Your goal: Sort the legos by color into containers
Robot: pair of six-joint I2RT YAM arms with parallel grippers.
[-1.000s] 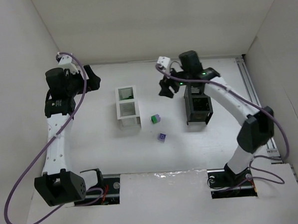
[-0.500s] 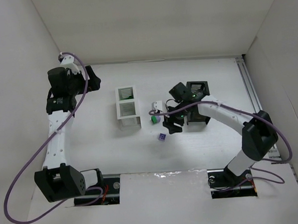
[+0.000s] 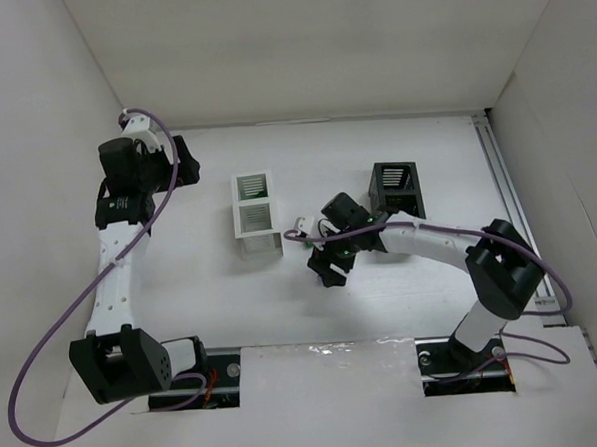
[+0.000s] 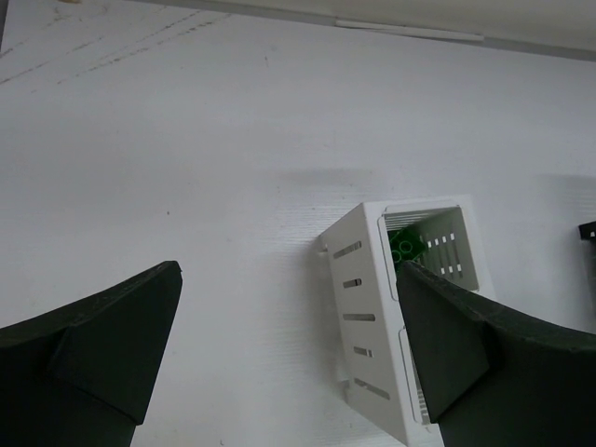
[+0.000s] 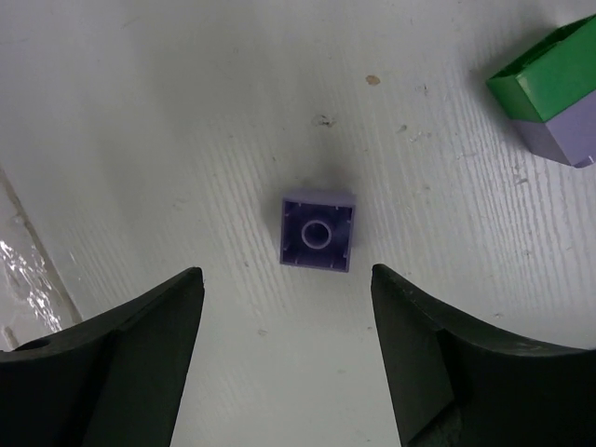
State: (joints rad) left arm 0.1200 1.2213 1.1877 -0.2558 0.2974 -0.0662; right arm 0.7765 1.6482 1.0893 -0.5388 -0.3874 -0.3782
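Observation:
A lavender-purple lego [image 5: 318,233] lies on the white table with its hollow underside up. My right gripper [image 5: 286,273] hovers over it, open and empty, and the brick sits just beyond the fingertips, centred in the gap. A green lego stacked on a lavender one [image 5: 554,93] lies just behind that brick. From above, the right gripper [image 3: 326,267] covers the purple lego. The white container [image 3: 256,214] stands at centre-left and the black container [image 3: 397,183] behind the right arm. My left gripper [image 4: 289,270] is open and empty, high beside the white container [image 4: 372,307], which holds a green lego [image 4: 407,247].
White walls enclose the table on three sides. A metal rail [image 3: 513,202] runs along the right edge. A shiny taped strip [image 5: 28,270] marks the near table edge. A corner of the black container [image 4: 587,230] shows at the right of the left wrist view.
My right arm swung from above the black container toward the near table edge, coming down over the loose purple lego, and its jaws opened wider. The left arm hardly moved.

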